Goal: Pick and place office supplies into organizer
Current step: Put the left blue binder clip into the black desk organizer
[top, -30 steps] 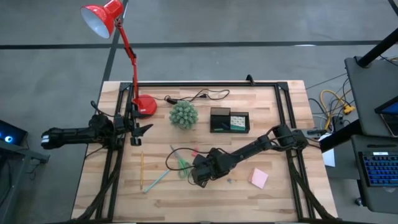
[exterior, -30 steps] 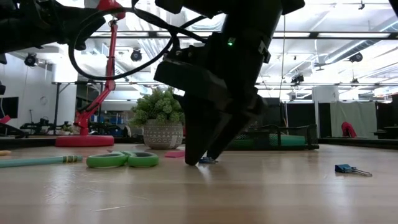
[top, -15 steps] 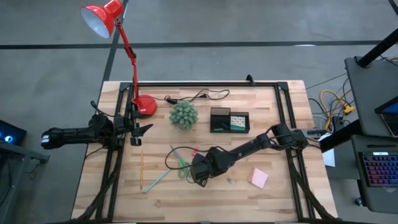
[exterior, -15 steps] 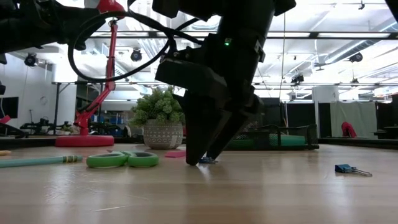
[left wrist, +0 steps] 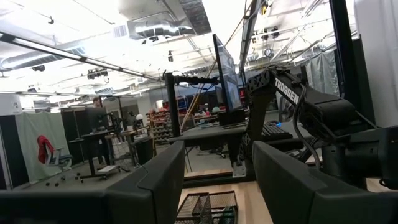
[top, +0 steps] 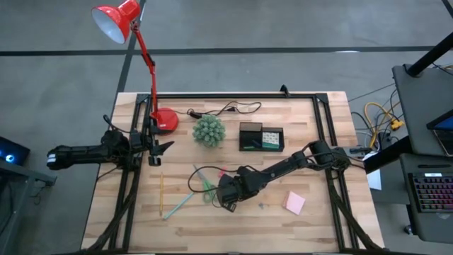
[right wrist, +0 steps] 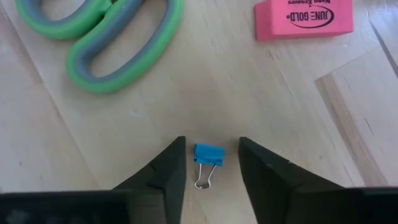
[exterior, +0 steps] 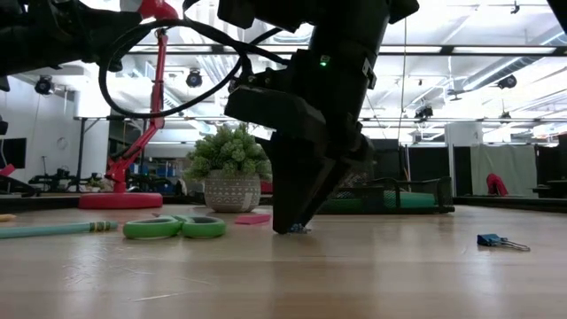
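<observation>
One blue binder clip (right wrist: 208, 155) lying between the right gripper's (right wrist: 211, 163) spread, unclosed fingers (right wrist: 169, 168), just beside one pair of green scissors (right wrist: 109, 37) and one pink eraser (right wrist: 303, 17).

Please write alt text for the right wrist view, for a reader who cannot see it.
The right pincer is open, its two dark fingers on either side of a small blue binder clip lying on the wooden table. Beyond lie green-handled scissors and a pink eraser.

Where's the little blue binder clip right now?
The blue binder clip lies on the table between the right gripper's open fingers, near the green scissors and pink eraser.
</observation>
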Available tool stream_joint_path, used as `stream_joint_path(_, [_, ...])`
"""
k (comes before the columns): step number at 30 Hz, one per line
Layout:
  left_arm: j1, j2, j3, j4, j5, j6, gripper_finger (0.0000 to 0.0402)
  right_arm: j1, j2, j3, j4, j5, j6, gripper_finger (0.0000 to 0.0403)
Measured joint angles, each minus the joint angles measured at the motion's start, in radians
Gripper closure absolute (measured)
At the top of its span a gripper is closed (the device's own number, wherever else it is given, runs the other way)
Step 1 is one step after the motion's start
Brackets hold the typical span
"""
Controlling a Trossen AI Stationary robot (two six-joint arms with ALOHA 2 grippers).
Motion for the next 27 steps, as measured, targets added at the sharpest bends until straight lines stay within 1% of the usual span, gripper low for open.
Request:
stream_joint_path(8, [0.0,0.0,0.0,0.0,0.0,0.0,0.0226,0.0,0.0,0.0,-0.002,0.0,-0.004,0.0332])
stream_joint_path(12, [0.0,0.0,0.0,0.0,0.0,0.0,0.0226,0.0,0.0,-0.001,-0.004,0.0,-0.004,0.0351])
stream_joint_path(27, [0.0,0.0,0.0,0.0,0.0,0.0,0.0226,-0.002,-0.049,-0.007,-0.03,-0.003,-0.053,0.0356])
